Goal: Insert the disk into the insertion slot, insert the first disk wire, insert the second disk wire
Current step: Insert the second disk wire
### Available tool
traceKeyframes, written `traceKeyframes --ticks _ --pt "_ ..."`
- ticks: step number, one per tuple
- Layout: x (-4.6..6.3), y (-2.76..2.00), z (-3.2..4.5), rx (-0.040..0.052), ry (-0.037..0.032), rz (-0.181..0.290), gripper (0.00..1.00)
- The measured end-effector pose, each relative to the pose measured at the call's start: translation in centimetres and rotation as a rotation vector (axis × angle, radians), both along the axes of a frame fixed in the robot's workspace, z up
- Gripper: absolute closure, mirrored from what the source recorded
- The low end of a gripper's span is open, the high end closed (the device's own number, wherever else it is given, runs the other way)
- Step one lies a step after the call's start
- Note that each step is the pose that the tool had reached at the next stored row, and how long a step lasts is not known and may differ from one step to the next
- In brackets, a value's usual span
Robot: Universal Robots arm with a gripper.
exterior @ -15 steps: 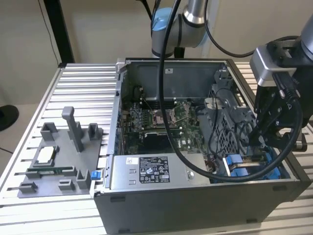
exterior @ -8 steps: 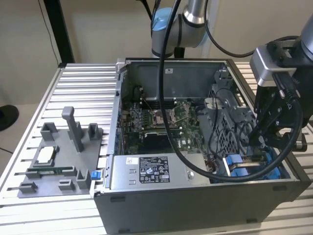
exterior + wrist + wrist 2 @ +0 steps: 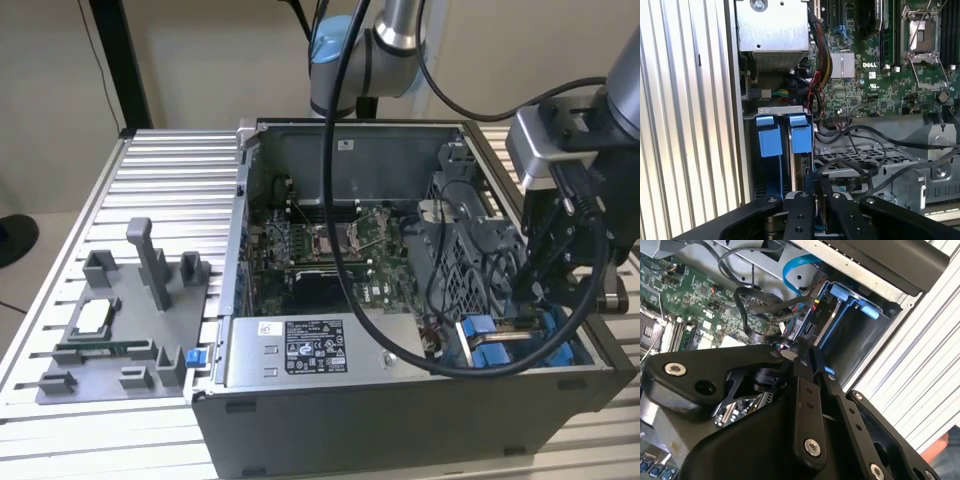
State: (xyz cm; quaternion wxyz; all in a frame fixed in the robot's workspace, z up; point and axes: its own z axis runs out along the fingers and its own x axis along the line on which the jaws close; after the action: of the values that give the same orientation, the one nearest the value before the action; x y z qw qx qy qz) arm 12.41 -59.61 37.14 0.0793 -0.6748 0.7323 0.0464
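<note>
From my remote seat I see a plain beige wall (image 3: 200, 60) at twelve o'clock, evenly lit with no hard shadows. A black post (image 3: 120, 60) stands against it near eleven o'clock. The ribbed aluminium table (image 3: 180, 190) spreads across the middle of the exterior view. At nine o'clock a strip of pale floor (image 3: 30, 290) shows beyond its edge, with a dark round base (image 3: 12, 240) resting on it.

The insertion slot (image 3: 772, 150), a grey metal bay with bright blue rails and tabs, sits in the case corner. The disk (image 3: 799, 172) stands edge-on inside it.
</note>
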Motion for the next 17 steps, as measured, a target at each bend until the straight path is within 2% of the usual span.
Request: traceKeyframes --ticks 8,12,13,17 --pt "-0.3 0.05 -0.73 -0.0265 -0.0197 0.0 1.0" --pt "-0.8 0.06 -1.01 -0.0391 -0.0227 0.009 1.0" --pt "-0.8 0.06 -1.08 -0.0403 -0.0271 0.012 1.0" --pt "-0.9 0.08 -1.36 -0.0423 -0.0526 0.028 1.0"
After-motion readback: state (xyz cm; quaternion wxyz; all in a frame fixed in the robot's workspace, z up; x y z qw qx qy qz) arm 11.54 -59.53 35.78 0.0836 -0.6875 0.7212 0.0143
